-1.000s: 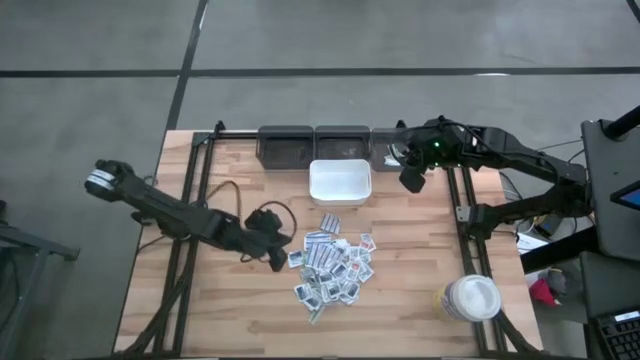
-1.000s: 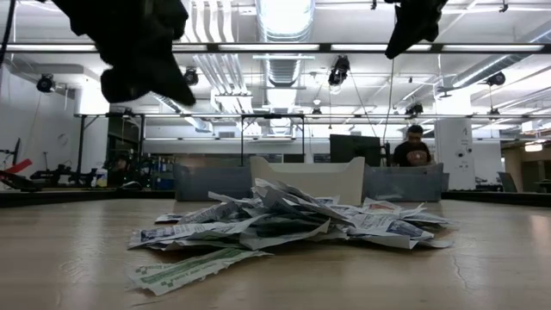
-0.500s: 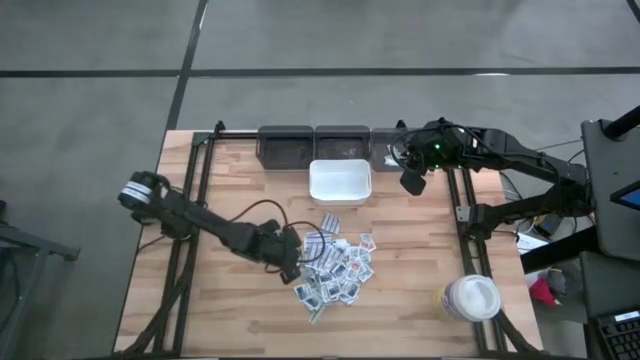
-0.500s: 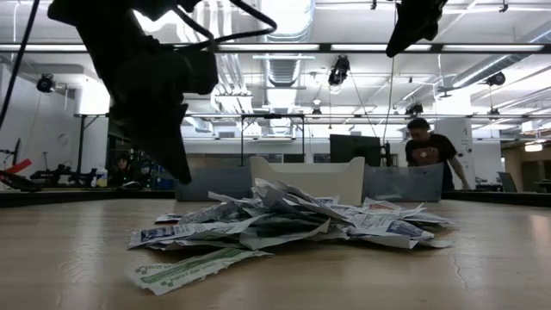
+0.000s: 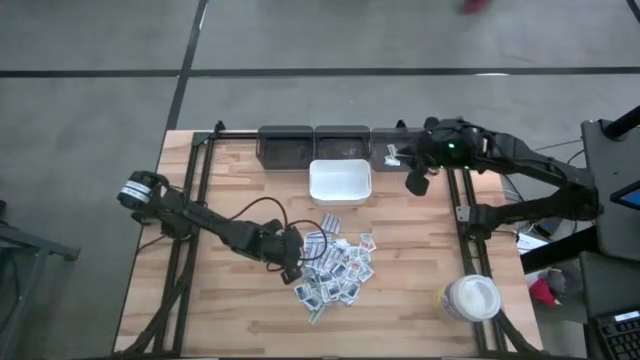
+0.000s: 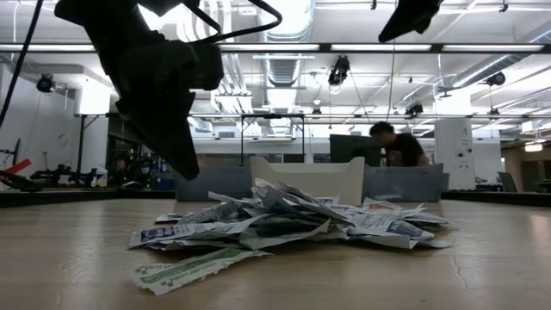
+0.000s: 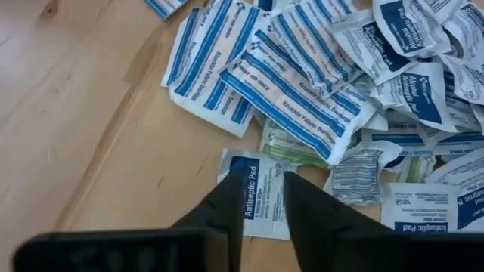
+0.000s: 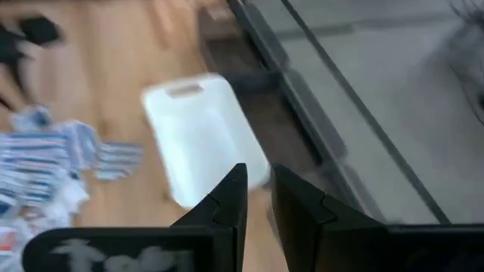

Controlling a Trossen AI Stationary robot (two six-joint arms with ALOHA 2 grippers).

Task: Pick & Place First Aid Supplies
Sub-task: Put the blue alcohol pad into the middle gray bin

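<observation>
Left wrist view: left claw (image 7: 261, 198) released, narrow gap betw fingers, poised right over one antiseptic pad packet (image 7: 253, 193) at pile edge nearest that arm. Packet flat on wood surface (image 7: 91, 128), partly tucked under greenish packet. Its long axis runs roughly across line betw fingers, print reading lengthwise, so pinch would fall across short width.

Rest of first aid supplies (image 5: 335, 265) heaped mid-surface, white tray (image 5: 340, 182) beyond.

Right claw (image 5: 415, 180) hangs beside tray, well apart from pile; fingers slightly apart, nothing seen betw them. Left arm nearer.
</observation>
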